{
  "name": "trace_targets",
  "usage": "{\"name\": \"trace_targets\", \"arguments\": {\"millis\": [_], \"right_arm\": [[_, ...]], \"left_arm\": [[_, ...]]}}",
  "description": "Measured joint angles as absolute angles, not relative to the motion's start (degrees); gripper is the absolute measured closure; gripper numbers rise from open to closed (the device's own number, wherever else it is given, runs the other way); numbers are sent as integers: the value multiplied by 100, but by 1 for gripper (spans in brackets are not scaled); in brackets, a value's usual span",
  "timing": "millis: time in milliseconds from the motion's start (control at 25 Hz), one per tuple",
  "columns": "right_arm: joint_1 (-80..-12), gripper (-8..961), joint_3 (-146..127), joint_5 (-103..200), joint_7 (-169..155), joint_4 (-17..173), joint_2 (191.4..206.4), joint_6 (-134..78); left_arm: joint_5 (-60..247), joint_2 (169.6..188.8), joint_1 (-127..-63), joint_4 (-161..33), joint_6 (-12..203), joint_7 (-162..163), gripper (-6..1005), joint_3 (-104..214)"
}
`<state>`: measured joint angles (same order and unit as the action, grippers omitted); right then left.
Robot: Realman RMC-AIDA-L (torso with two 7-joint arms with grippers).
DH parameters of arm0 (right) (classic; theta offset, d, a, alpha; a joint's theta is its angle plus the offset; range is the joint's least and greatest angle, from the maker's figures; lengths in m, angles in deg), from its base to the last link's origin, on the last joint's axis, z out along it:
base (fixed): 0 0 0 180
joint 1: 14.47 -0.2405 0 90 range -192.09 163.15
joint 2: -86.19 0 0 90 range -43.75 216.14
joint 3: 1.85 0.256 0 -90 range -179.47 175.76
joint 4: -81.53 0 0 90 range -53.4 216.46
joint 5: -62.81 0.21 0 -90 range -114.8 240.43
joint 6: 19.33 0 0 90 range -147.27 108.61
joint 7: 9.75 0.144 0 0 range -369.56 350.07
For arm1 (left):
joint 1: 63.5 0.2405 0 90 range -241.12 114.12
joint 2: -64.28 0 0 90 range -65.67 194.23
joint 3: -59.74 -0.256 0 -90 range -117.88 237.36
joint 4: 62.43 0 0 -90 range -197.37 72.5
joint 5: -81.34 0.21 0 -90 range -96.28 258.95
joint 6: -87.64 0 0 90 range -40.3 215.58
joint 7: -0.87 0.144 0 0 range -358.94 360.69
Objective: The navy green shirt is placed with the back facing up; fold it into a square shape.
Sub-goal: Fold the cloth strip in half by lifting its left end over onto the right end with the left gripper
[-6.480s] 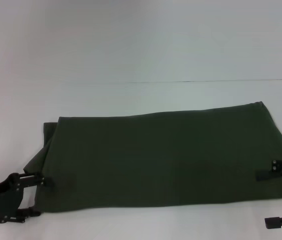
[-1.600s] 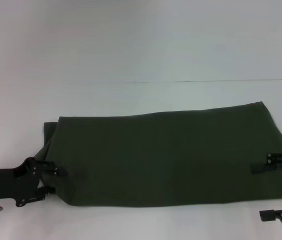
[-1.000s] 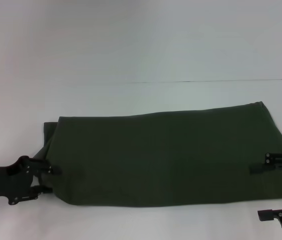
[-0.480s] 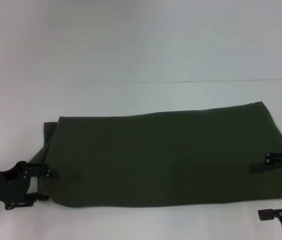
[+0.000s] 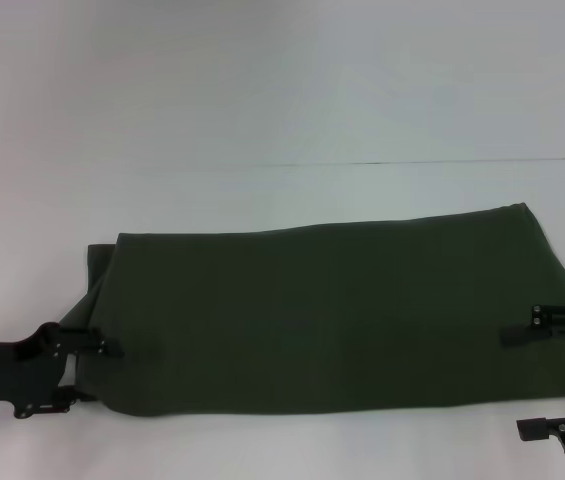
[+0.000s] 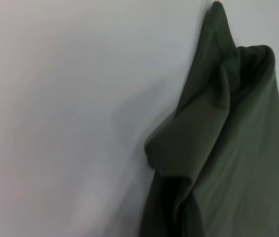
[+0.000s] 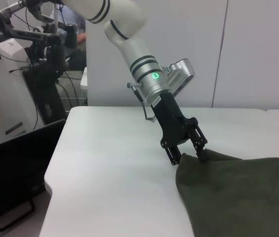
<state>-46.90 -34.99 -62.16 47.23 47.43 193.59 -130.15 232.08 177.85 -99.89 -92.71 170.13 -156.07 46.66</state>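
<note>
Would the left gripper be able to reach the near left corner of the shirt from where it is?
Probably yes: the left gripper already sits at that corner of the navy green shirt, nothing between them.

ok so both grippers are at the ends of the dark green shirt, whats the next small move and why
Probably close both grippers on the cloth, then lift. The large dark olive-green fabric shirt lies as a long folded band on the white table, not yet square. The left gripper straddles its left end, and the right gripper stands open at the right edge, so both ends seem ready to grasp.
</note>
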Motion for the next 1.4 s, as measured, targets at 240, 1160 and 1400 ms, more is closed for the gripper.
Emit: {"name": "trace_targets", "arguments": {"millis": [240,1160,1400], "right_arm": [[-4690,28,-3499,-6216,4721,4743,19365,-13015],[-4698,29,-3498,-6216,4759,4743,19380,-13006],[-4699,28,-3499,-6216,4768,4743,19386,-13006]], "left_arm": [[23211,17792,-10006,-9266,16989,-15616,328,4650],[23226,17795,-10093,-9351,16834,-15654,575,4261],[23225,17783,-10079,-9351,16823,-15654,793,4259]]}}
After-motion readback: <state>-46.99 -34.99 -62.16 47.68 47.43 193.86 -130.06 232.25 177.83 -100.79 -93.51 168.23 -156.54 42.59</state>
